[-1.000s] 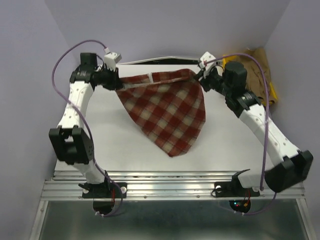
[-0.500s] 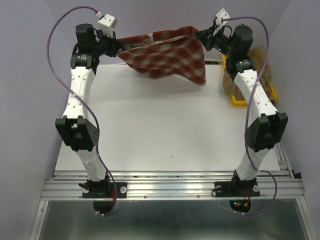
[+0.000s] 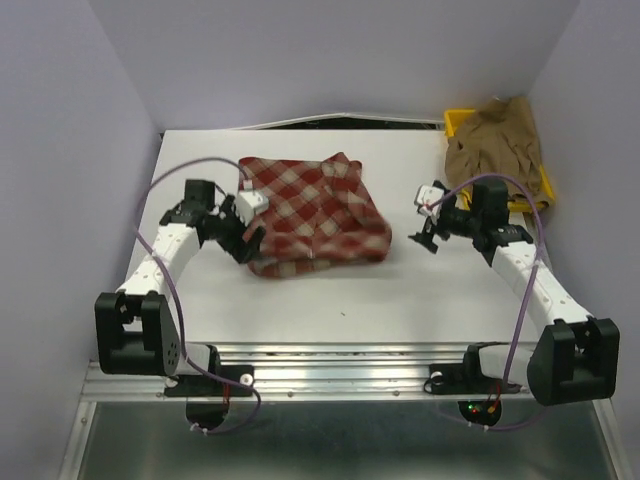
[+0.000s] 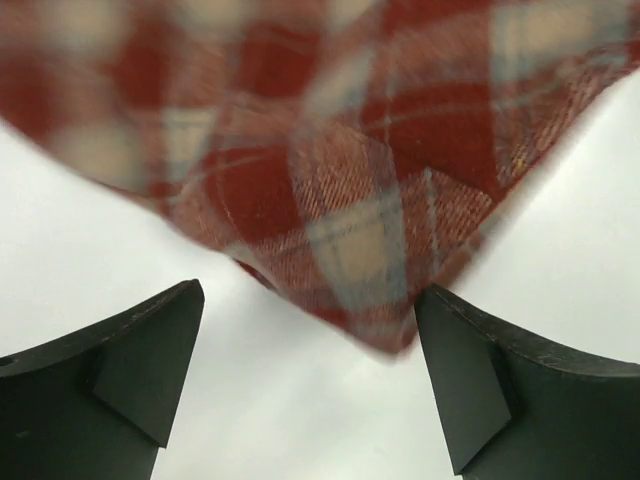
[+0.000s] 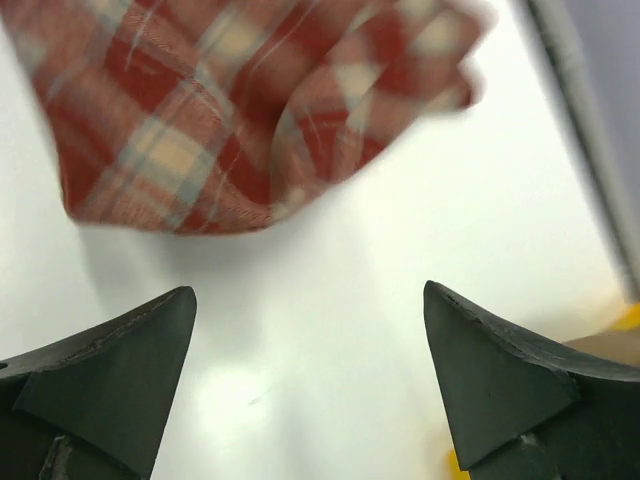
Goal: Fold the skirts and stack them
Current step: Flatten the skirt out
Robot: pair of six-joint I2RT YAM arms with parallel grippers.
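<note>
The red-and-cream plaid skirt (image 3: 315,215) is settling in a loose folded heap on the white table (image 3: 400,300), left of centre. My left gripper (image 3: 248,238) sits low at its near left corner, open. In the left wrist view that corner (image 4: 340,180) reaches between the spread fingertips of the left gripper (image 4: 308,290) without being clamped. My right gripper (image 3: 425,232) is open, a short way right of the heap. The right wrist view shows the right gripper (image 5: 309,288) over bare table, the plaid skirt (image 5: 230,110) ahead of it. The tan-brown skirt (image 3: 495,145) is bunched at the back right.
The tan-brown skirt lies on a yellow tray (image 3: 460,122) in the back right corner, and a sliver of the tray (image 5: 630,318) shows in the right wrist view. Purple walls close in the back and both sides. Metal rails (image 3: 340,375) run along the near edge.
Both grippers had the plaid skirt gripped by its top corners and raised at the back. They have let go and opened, the skirt's near edge is still dropping onto the table, and both arms have come down.
</note>
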